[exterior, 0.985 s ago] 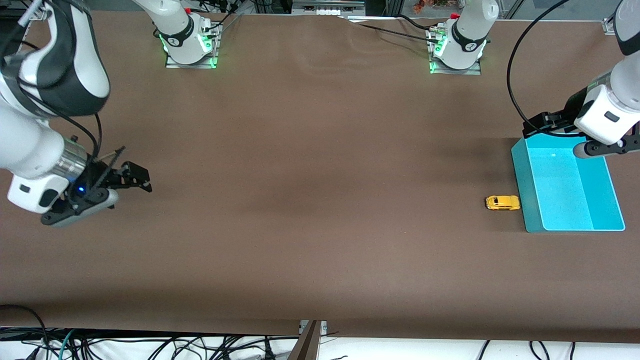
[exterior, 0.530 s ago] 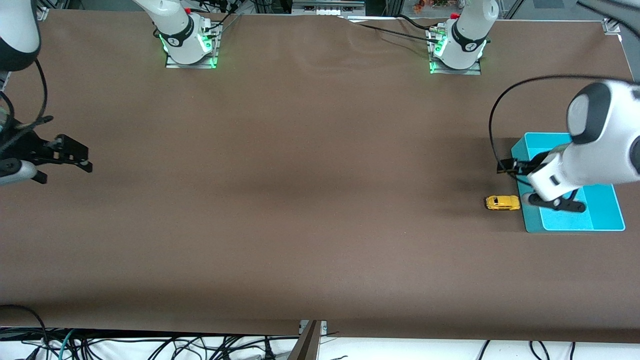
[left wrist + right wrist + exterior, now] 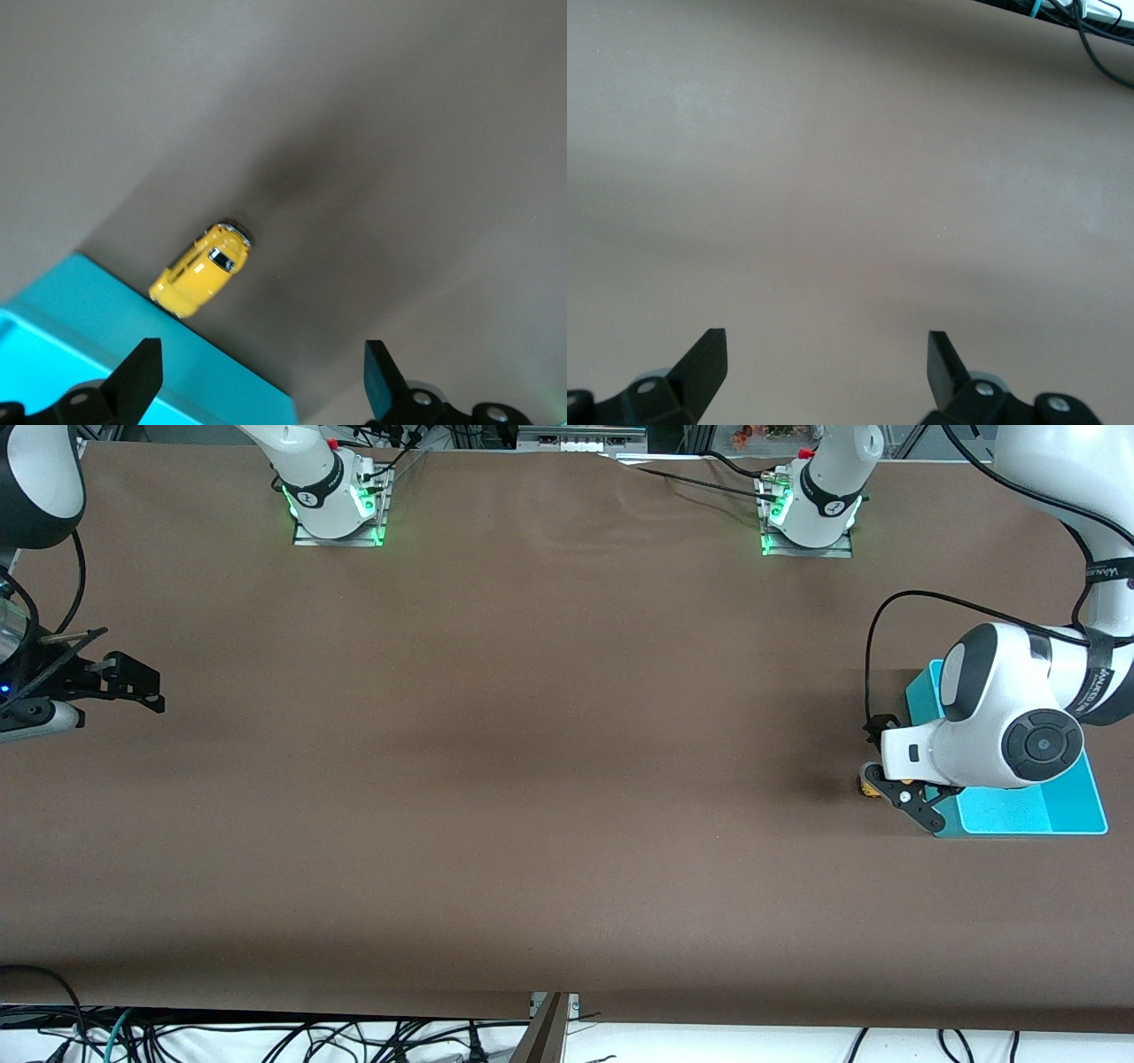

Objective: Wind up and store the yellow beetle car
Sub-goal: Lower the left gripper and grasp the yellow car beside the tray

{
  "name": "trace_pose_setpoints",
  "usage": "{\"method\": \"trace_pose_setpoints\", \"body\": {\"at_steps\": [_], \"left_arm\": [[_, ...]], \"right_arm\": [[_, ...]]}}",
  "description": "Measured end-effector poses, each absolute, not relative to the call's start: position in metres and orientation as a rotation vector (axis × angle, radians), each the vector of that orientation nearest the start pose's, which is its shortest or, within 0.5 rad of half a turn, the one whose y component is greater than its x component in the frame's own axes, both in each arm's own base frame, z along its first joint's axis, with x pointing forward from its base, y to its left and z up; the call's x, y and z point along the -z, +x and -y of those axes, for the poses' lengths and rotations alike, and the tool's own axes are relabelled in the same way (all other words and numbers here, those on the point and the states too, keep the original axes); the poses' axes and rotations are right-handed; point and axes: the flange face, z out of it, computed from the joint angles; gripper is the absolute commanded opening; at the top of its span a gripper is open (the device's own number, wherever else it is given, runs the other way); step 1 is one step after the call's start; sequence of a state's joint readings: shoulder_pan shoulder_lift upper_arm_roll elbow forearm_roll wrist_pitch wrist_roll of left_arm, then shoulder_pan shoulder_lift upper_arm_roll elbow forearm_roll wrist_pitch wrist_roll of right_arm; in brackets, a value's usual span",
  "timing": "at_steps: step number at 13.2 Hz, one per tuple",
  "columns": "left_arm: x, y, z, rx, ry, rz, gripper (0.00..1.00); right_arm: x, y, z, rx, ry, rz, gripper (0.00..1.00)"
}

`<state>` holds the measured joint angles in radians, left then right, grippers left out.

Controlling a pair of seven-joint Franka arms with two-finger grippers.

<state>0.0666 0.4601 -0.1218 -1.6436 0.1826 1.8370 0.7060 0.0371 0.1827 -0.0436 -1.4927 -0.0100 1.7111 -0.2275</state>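
The yellow beetle car (image 3: 201,272) sat on its wheels on the brown worktop (image 3: 532,779) at the left arm's end, just beside the long wall of a turquoise tray (image 3: 106,350); whether the two touched could not be told. In the front view only a sliver of the car (image 3: 866,785) showed, because the left arm's wrist covered the rest. The tray (image 3: 1076,810) lay flat on the worktop, and the same arm hid much of it. The left pincer (image 3: 261,381) hung well above the car and the tray's edge, its two dark fingers (image 3: 142,376) spread wide and gripping nothing, with the car in the stretch of worktop between them as the left wrist view showed it. From the front, that pincer (image 3: 877,771) was seen only in part under the white wrist. Well apart, at the right arm's end of the worktop, the right pincer (image 3: 133,684) waited in the air over bare brown cloth. The right wrist view showed its fingers (image 3: 704,359) likewise set wide apart and holding nothing.
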Motion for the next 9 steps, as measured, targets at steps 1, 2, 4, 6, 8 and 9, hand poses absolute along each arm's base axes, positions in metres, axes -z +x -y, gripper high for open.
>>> {"method": "trace_pose_setpoints", "body": {"at_steps": [1,2,4,6,8,9], "left_arm": [[-0.318,0.643,0.004,-0.419,-2.790,-1.353,1.00],[-0.303,0.642,-0.007,-0.401,-2.749,-1.467,1.00],[-0.277,0.642,-0.029,-0.393,-2.652,-1.629,1.00],[-0.259,0.641,-0.046,-0.398,-2.534,-1.724,1.00],[-0.239,0.635,-0.048,-0.353,-2.462,-1.806,1.00],[-0.228,0.631,-0.048,-0.328,-2.431,-1.855,1.00]], "right_arm": [[-0.567,0.621,0.003,0.051,-3.144,0.351,1.00],[-0.567,0.621,0.003,0.051,-3.145,0.350,1.00],[-0.567,0.621,0.003,0.051,-3.145,0.347,1.00],[-0.567,0.621,0.003,0.051,-3.146,0.342,1.00],[-0.567,0.621,0.005,0.050,-3.147,0.329,1.00],[-0.567,0.621,0.005,0.049,-3.148,0.326,1.00]]}}
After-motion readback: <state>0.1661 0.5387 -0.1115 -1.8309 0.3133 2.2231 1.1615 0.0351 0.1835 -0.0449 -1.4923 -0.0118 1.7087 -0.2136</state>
